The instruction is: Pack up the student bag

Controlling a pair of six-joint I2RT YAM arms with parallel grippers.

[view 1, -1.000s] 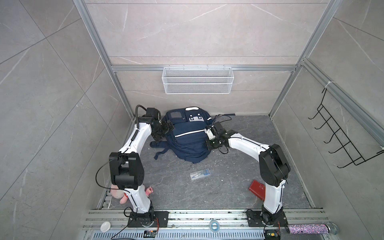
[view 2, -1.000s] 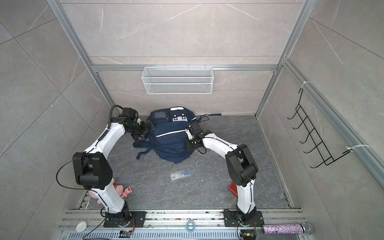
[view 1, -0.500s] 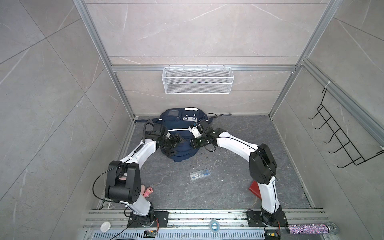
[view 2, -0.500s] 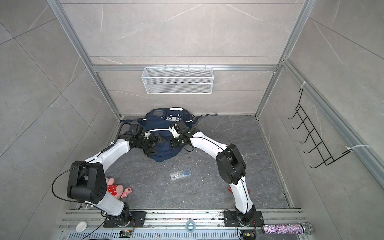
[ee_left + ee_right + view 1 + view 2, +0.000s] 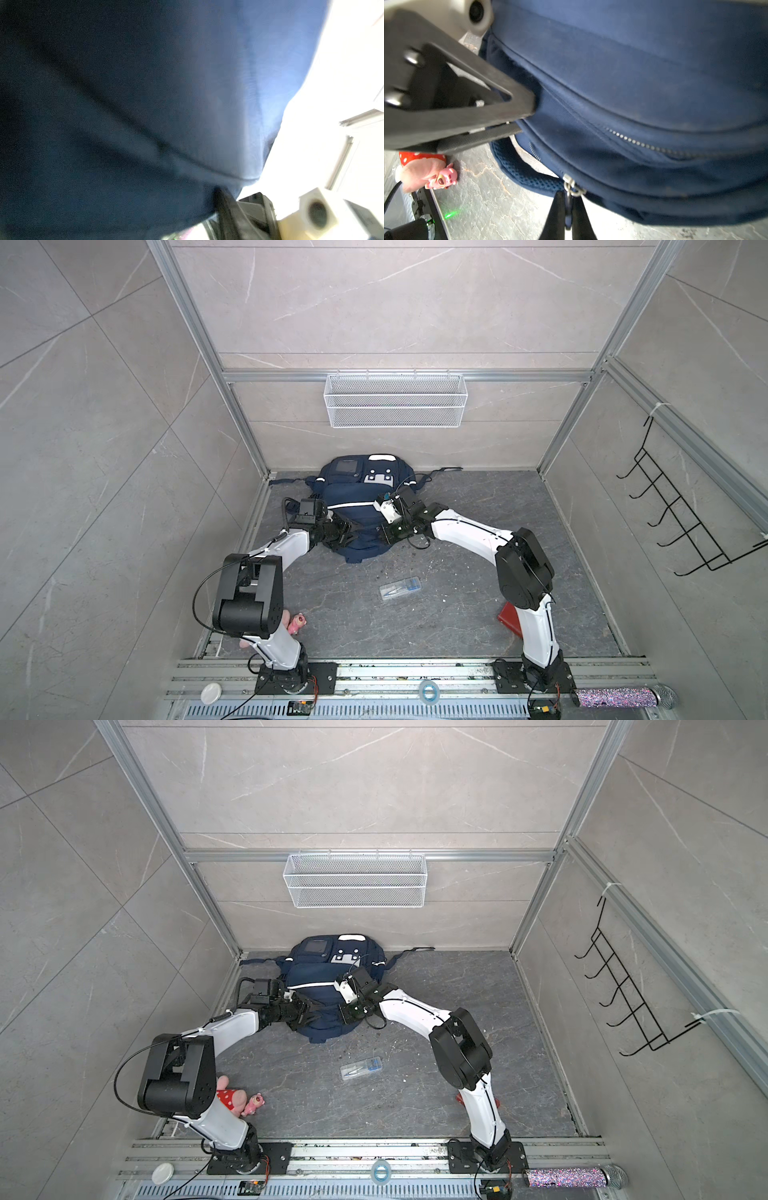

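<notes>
The student bag (image 5: 357, 506) (image 5: 320, 979), a navy backpack with white stripes, lies at the back of the floor against the wall. My left gripper (image 5: 351, 533) (image 5: 316, 1011) presses into its near left side. In the right wrist view its jaws (image 5: 527, 118) stand nearly together, closing on the fabric by a zip line. The left wrist view shows mostly navy fabric (image 5: 124, 104) and one dark finger (image 5: 225, 205). My right gripper (image 5: 382, 536) (image 5: 345, 1016) (image 5: 568, 205) is shut on a zip pull, just below its metal ring (image 5: 572, 187), at the bag's near right.
A clear pencil case (image 5: 400, 588) lies on the floor in front of the bag. A pink plush toy (image 5: 245, 1100) sits by the left arm's base, and a red book (image 5: 509, 616) lies behind the right arm. On the walls hang a wire basket (image 5: 395, 400) and a black hook rack (image 5: 681, 522).
My left gripper swung from the bag's far left side round to its near left side and narrowed from wide open. The right gripper, still shut, moved left, and the bag shifted a little leftward.
</notes>
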